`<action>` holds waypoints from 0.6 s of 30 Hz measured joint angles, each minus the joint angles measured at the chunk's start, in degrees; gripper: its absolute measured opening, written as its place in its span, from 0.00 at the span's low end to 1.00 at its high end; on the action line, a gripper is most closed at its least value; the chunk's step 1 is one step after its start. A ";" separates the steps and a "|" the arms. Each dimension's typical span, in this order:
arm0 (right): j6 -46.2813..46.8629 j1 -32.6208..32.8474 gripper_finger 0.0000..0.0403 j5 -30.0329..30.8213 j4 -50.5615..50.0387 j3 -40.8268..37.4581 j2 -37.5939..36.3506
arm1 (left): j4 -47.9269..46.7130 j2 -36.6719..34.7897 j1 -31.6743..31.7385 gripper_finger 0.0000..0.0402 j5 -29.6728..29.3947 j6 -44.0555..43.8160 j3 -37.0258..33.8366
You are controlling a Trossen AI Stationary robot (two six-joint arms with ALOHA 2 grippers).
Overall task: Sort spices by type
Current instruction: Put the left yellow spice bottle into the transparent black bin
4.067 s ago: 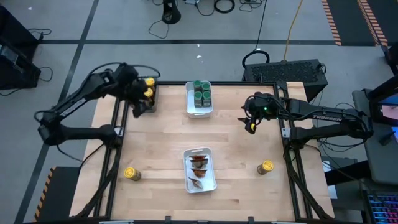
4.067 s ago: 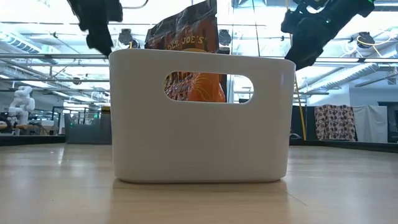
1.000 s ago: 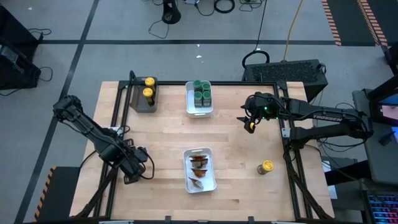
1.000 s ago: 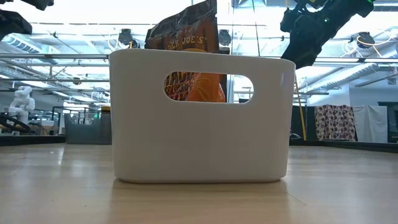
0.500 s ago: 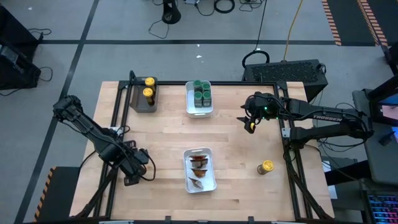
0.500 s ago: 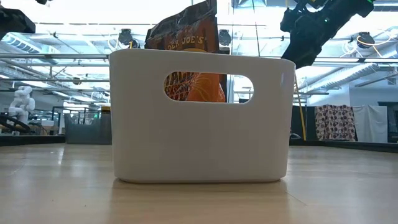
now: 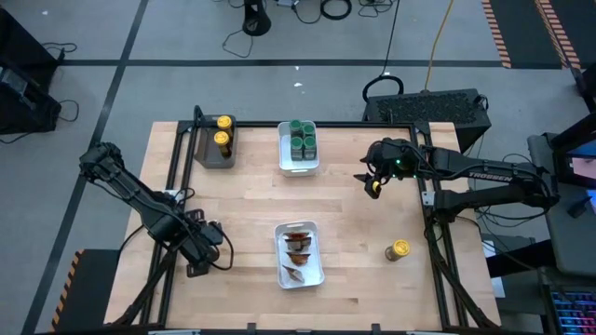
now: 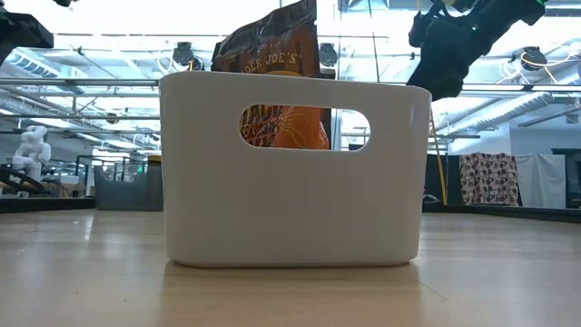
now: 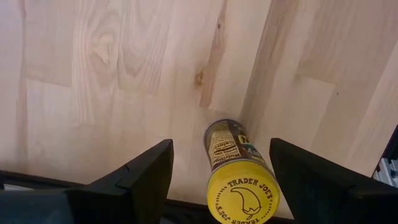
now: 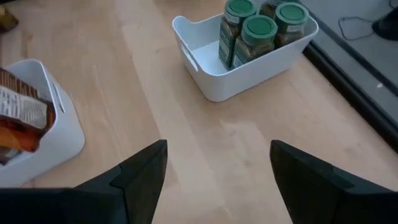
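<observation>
In the high view, the left gripper sits low at the lower left of the wooden bench, over the spot near the front-left corner. Its wrist view shows the jaws spread wide with a yellow-lidded jar standing upright on the bench between the two fingers, touching neither; in the high view the arm hides this jar.

At the upper left of the bench, a dark grey tray holds two more yellow-lidded jars, one behind the other. To the right of it, at the upper middle, a white bin holds green-lidded jars packed together at its far end, the near end bare. The right wrist view shows three green lids clearly in this bin.

At the lower middle, a second white bin carries the brown-orange packets. In the low view this bin fills the centre of the frame, with a packet rising above its rim and showing through the handle slot.

Right of centre, the right gripper hangs above the bench at the upper right, well apart from the bins; its wrist view shows the jaws wide and holding nothing. At the lower right, a single yellow-lidded jar stands alone near the bench's right edge.
</observation>
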 joint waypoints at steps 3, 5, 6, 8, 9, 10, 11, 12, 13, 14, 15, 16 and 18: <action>0.59 0.01 0.66 0.00 0.00 0.00 0.00 | 0.00 0.00 0.69 0.67 0.02 -0.03 0.00; 0.62 0.00 0.66 0.00 -0.01 0.00 0.00 | -0.01 0.09 1.65 0.67 0.01 -0.46 0.02; 0.66 0.00 0.66 0.00 0.00 0.00 0.00 | -0.01 0.23 2.11 0.67 0.00 -0.99 0.02; 0.72 0.00 0.66 0.00 -0.01 0.00 0.00 | -0.01 0.90 2.75 0.67 -0.02 -1.30 0.02; 0.72 0.00 0.66 0.00 -0.02 0.00 0.00 | -0.01 1.37 2.89 0.67 0.00 -1.25 0.02; 0.74 0.00 0.66 0.00 -0.02 0.00 0.00 | -0.01 1.97 2.97 0.67 0.15 -1.04 0.02; 0.74 0.00 0.66 0.00 -0.02 0.00 0.00 | -0.01 2.60 2.97 0.67 0.37 -0.78 0.02; 0.74 0.00 0.66 0.00 -0.02 0.00 0.00 | 0.02 3.29 2.97 0.67 0.71 0.02 0.02; 0.74 0.00 0.66 0.00 -0.02 0.00 0.00 | 0.11 3.96 2.97 0.67 1.37 0.58 0.02; 0.74 0.00 0.66 0.00 -0.02 0.00 0.00 | 0.14 4.66 2.97 0.67 2.02 1.72 0.02; 0.66 0.00 0.66 0.00 -0.02 0.00 0.00 | 0.18 5.31 2.97 0.67 2.61 3.30 0.02; 0.51 0.00 0.66 0.00 -0.02 0.00 0.00 | 0.32 5.87 2.97 0.67 3.20 5.37 0.02; -0.08 0.00 0.66 0.00 -0.02 0.00 0.00 | 0.43 6.74 2.97 0.67 4.70 9.79 0.02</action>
